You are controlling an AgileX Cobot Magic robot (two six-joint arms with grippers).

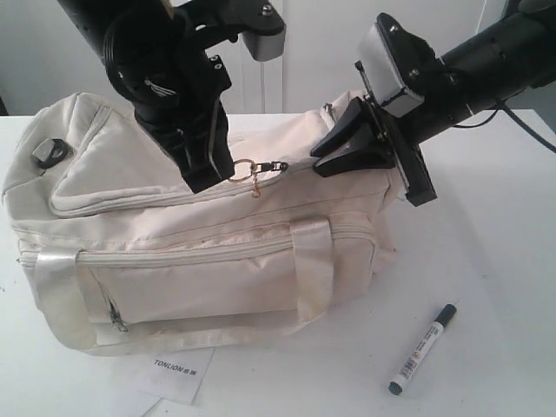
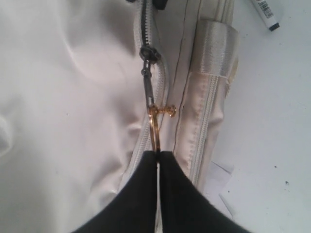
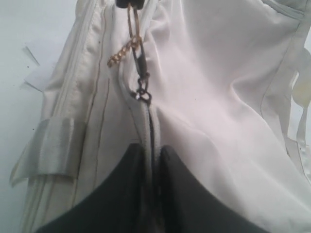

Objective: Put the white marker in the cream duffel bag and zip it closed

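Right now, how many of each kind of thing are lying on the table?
Bag: 1
Marker: 1
Paper tag: 1
Total: 3

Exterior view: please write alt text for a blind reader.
Atop a cream duffel bag, the left gripper pinches the gold zipper-pull ring and the right gripper pinches the zipper seam. A white marker lies on the table nearby.
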